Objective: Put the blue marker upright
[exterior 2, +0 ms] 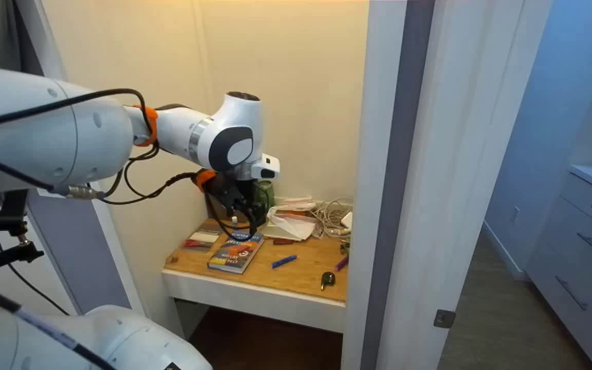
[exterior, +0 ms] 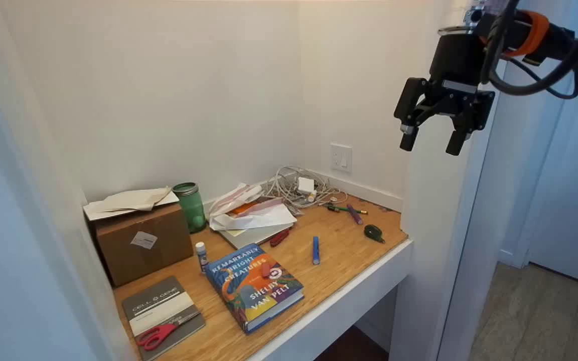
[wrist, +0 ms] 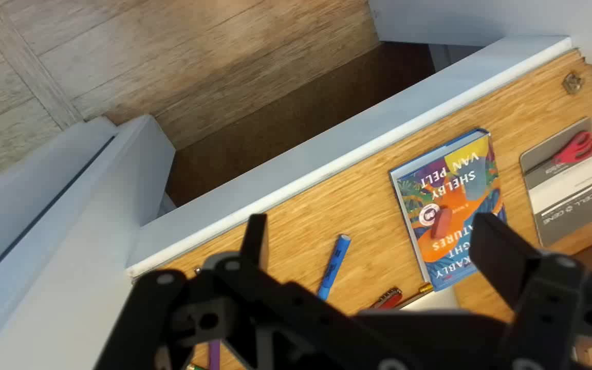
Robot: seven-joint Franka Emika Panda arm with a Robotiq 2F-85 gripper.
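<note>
On desktop [exterior: 339,253], blue marker [exterior: 315,250] flat, axis diagonal to front edge [wrist: 347,158]

Red-handled scissors [exterior: 167,329] lie on a notebook [exterior: 162,314] near a book [exterior: 255,288].

Pointing the gripper [exterior: 430,147] downward with jaws parted, overlooking a blue marker [exterior: 316,250] and a book [exterior: 255,288] lying flat on the desktop [exterior: 341,255] below it.

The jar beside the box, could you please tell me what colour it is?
Green; the jar shows best in an exterior view.
</note>
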